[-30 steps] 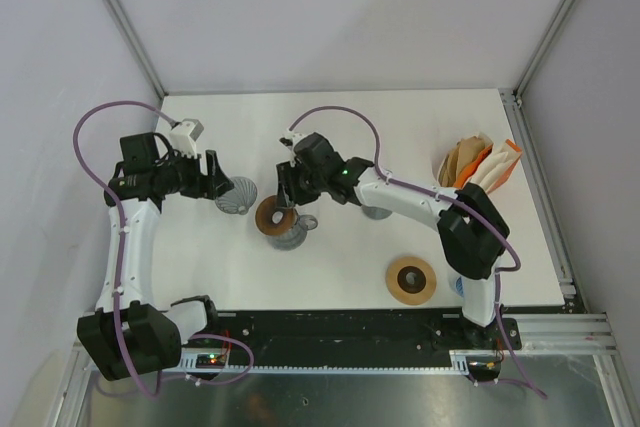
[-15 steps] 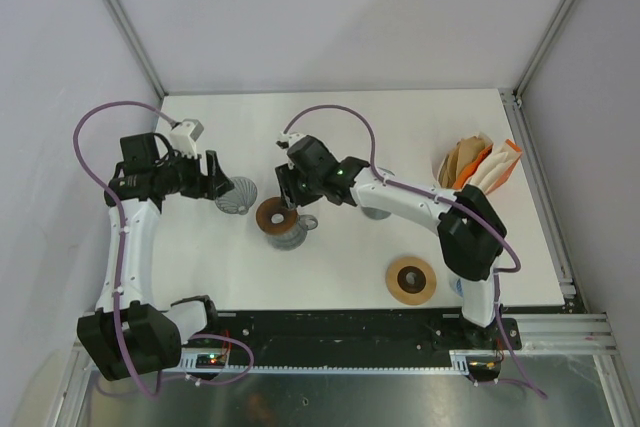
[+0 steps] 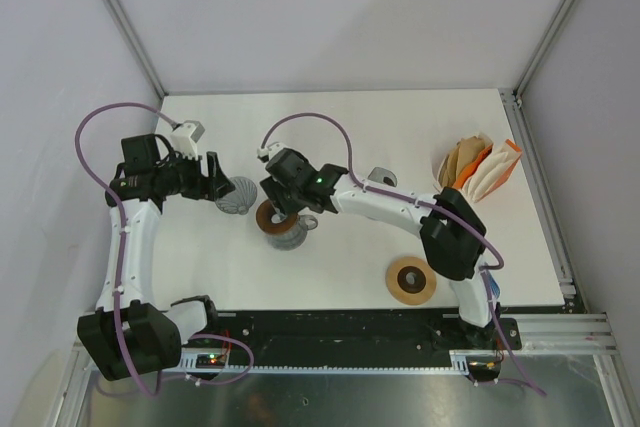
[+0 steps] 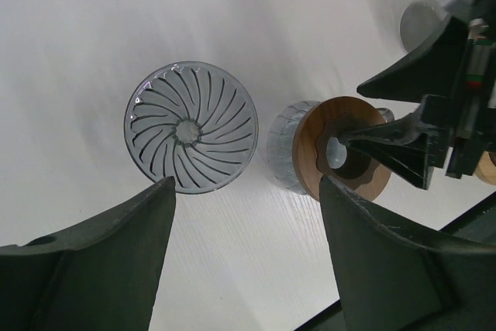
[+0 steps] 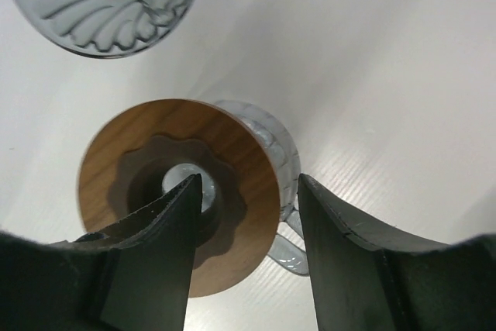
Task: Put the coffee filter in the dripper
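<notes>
A glass dripper with a wooden collar point(image 3: 281, 225) lies base-up at the table's middle; it also shows in the right wrist view point(image 5: 240, 191) and the left wrist view point(image 4: 310, 149). My right gripper point(image 3: 276, 204) is open right over it, one finger above the collar's centre hole and the other outside the rim point(image 5: 248, 199). A ribbed glass cone dripper point(image 3: 236, 196) stands to its left, also visible in the left wrist view point(image 4: 191, 127). My left gripper point(image 3: 222, 190) is open and empty beside the cone point(image 4: 248, 215). The paper coffee filters point(image 3: 478, 164) lie at the right back, untouched.
A second wooden ring point(image 3: 411, 279) lies near the front edge on the right. A small glass piece point(image 3: 379, 178) shows behind the right forearm. The cell's walls close in at the back and both sides.
My right gripper has turned, staying over the wooden-collared dripper. The left arm has stayed where it was.
</notes>
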Available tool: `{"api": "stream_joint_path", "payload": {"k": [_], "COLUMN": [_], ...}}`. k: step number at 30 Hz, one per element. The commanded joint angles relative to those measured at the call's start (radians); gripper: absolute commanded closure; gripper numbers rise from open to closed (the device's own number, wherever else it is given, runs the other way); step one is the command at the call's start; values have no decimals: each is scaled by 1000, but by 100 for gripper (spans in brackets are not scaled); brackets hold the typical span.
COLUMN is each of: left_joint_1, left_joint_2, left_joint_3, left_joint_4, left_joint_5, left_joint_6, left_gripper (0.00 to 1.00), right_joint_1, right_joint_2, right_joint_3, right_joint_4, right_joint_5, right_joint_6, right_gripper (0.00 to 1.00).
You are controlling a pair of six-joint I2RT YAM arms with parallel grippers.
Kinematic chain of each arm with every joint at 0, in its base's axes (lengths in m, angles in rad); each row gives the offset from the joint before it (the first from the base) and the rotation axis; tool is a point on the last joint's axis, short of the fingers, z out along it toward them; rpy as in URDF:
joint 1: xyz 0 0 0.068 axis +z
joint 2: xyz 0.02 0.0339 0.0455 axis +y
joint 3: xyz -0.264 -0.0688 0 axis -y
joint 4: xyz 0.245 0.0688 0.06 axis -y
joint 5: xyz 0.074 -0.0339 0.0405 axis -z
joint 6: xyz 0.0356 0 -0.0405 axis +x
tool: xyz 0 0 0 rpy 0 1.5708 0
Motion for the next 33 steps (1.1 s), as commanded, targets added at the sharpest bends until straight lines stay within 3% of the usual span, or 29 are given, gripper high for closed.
{"api": "stream_joint_path", "payload": {"k": [1,6,12,17,25,33], "left_joint_1": [4,6,4,6,5,6], "left_joint_2": [-30,-30,-31,-31,-29,-7], "left_joint_3": [11,14,17,19,16,-14], "left_joint_4": [17,17,18,18,18,54], "left_joint_5": [23,13,13,10,3,-67], "left_joint_6": [-2,1,0,1,4,16], "left_gripper": [21,21,21,21,21,20], "right_joint_1": [-3,0,2,3,1,-2], "right_joint_2": [24,25,-3,-33,-51,-28], "right_joint_3": [46,42,37,21,-3,1], "right_joint_4": [-39,-46,-47,-54,-54,-41], "right_joint_5": [48,48,80,105,111,33], "right_joint_6": [-20,-23,-25,-30,-30,-30], "right_gripper": [44,50,68,75,75,56]}}
